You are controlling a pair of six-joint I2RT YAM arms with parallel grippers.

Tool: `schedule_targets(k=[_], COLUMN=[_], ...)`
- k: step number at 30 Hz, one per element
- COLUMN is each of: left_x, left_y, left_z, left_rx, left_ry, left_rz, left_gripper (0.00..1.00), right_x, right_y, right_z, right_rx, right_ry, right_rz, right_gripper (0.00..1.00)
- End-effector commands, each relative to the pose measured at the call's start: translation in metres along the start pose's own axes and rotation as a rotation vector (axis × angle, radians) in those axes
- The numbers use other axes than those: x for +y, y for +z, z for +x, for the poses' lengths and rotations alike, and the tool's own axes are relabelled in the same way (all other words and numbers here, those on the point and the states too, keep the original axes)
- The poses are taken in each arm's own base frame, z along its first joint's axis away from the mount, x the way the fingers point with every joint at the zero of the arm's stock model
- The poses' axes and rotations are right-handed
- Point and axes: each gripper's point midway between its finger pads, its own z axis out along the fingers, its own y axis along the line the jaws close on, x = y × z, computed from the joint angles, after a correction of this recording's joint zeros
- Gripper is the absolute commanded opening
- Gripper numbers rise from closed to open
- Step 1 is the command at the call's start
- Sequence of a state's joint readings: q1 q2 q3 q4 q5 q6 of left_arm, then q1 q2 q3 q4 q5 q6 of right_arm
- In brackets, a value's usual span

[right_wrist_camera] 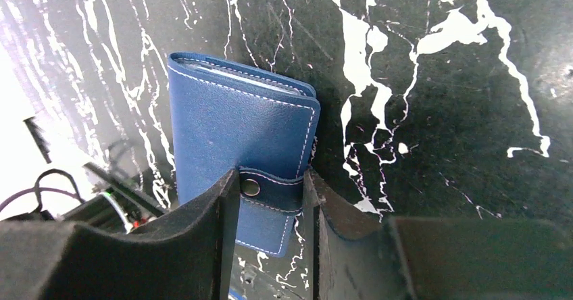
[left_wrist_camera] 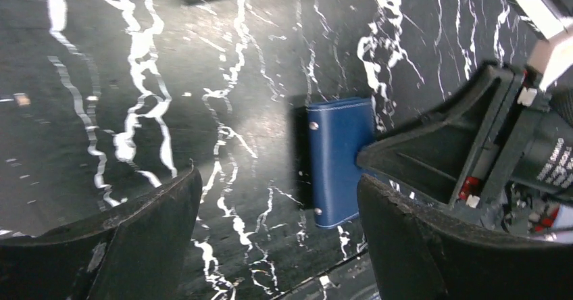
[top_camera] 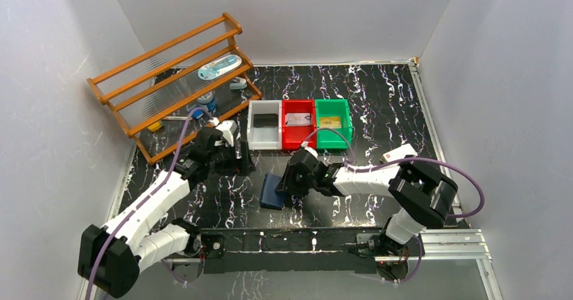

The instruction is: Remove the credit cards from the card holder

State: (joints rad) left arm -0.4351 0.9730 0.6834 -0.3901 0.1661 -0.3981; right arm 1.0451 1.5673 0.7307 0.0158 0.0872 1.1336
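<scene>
The card holder (top_camera: 272,192) lies shut on the black marbled table, navy side up, and also shows in the left wrist view (left_wrist_camera: 338,161). My right gripper (right_wrist_camera: 270,186) is shut on its snap strap (right_wrist_camera: 273,190), one finger against each side; from above this gripper (top_camera: 287,182) sits at the holder's right edge. Pale layers show between the covers (right_wrist_camera: 240,71). My left gripper (left_wrist_camera: 277,246) hangs open over bare table, left of the holder (top_camera: 238,161). Three credit cards lie in the bins: black (top_camera: 265,120), silvery (top_camera: 298,119) and gold (top_camera: 330,121).
White (top_camera: 254,134), red (top_camera: 292,138) and green (top_camera: 346,135) bins stand in a row behind the holder. A wooden rack (top_camera: 176,77) with small items fills the back left. A white block with a red mark (top_camera: 397,154) lies at the right.
</scene>
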Motion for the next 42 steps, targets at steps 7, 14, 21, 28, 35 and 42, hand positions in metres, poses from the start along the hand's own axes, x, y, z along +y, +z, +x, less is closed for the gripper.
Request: schedule_targets(k=[7, 14, 21, 28, 35, 42], left_x=[-0.048, -0.052, -0.053, -0.044, -0.039, -0.034], left_y=[0.046, 0.06, 0.066, 0.064, 0.063, 0.062], left_z=[0.055, 0.084, 0.096, 0.103, 0.103, 0.102], left_rx=[0.201, 0.284, 0.331, 0.328, 0.31, 0.294], left_ry=[-0.001, -0.041, -0.034, -0.034, -0.04, -0.052], left_rz=[0.136, 0.163, 0.182, 0.158, 0.136, 0.105], left_gripper=[0.79, 0.64, 0.36, 0.13, 0.0, 0.0], right_x=[-0.021, -0.029, -0.033, -0.04, -0.05, -0.057], right_y=[0.002, 0.002, 0.001, -0.004, -0.008, -0.014], right_z=[0.024, 0.023, 0.022, 0.02, 0.018, 0.012], right_rx=[0.106, 0.104, 0.102, 0.101, 0.105, 0.098], right_ry=[0.069, 0.099, 0.126, 0.158, 0.186, 0.227], right_rz=[-0.054, -0.055, -0.063, -0.085, -0.088, -0.11], right_gripper=[0.32, 0.33, 0.33, 0.33, 0.34, 0.35])
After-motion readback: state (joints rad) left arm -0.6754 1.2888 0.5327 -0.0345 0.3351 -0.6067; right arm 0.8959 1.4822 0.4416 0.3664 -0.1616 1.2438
